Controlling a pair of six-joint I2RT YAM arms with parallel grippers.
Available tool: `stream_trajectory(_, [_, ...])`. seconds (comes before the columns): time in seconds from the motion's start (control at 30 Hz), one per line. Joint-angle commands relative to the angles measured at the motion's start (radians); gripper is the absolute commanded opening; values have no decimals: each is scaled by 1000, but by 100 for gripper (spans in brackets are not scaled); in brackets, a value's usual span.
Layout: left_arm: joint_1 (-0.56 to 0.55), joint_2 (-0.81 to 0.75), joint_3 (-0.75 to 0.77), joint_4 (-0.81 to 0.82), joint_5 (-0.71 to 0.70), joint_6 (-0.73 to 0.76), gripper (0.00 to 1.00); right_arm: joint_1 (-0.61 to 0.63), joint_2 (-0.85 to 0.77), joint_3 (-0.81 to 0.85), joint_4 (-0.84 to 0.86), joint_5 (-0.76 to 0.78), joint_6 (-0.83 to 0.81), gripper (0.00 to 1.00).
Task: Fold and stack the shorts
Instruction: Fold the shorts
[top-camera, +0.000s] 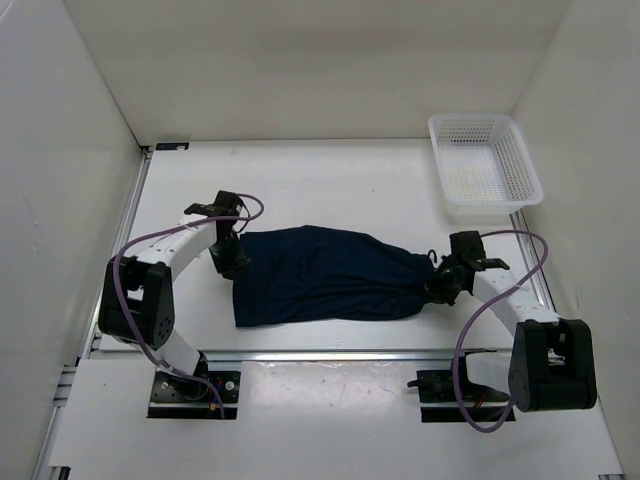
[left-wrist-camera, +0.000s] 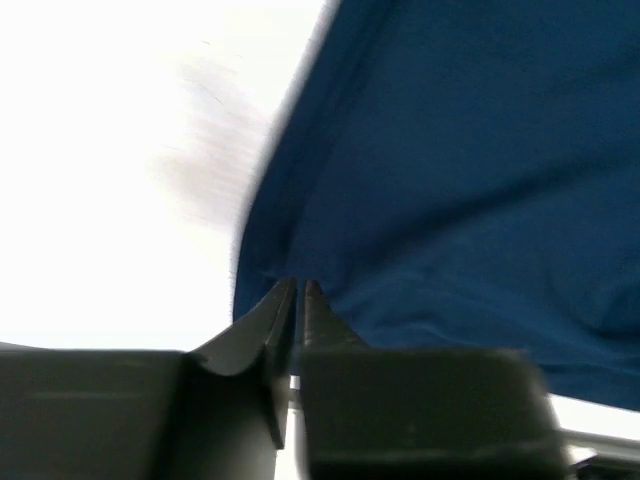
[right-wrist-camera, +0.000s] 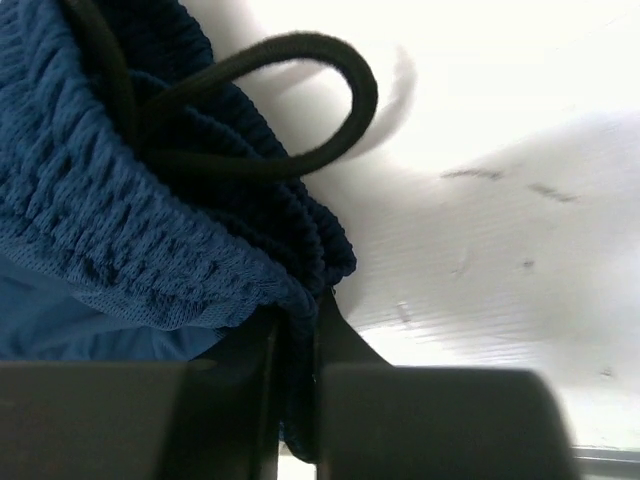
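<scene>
Overhead view: bright, even light, with soft shadows on the worktop. The shorts read almost black, folds barely showing. Left wrist view: worktop blown out white at upper left, with a grey smear of blur; the left tool is soft. Right wrist view: fabric knit sharp, upper right glaring.

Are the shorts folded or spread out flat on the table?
Folded once, it seems: the top view shows the shorts as one tapering panel, wide end to narrow end, with no two separate legs.

Dark navy soft fabric shorts: on white table, mid-width, near side. White mesh plastic basket: far right corner, behind the shorts, well apart.
</scene>
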Motion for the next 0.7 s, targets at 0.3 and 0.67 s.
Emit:
stream_trajectory(0.3, [50,168,84,97,28,39,10,69,-95,252,-203,350,-116,0])
stream_trajectory(0.67, [24,253,124,163,150,27,10,378,11,592,-278,532,-129,0])
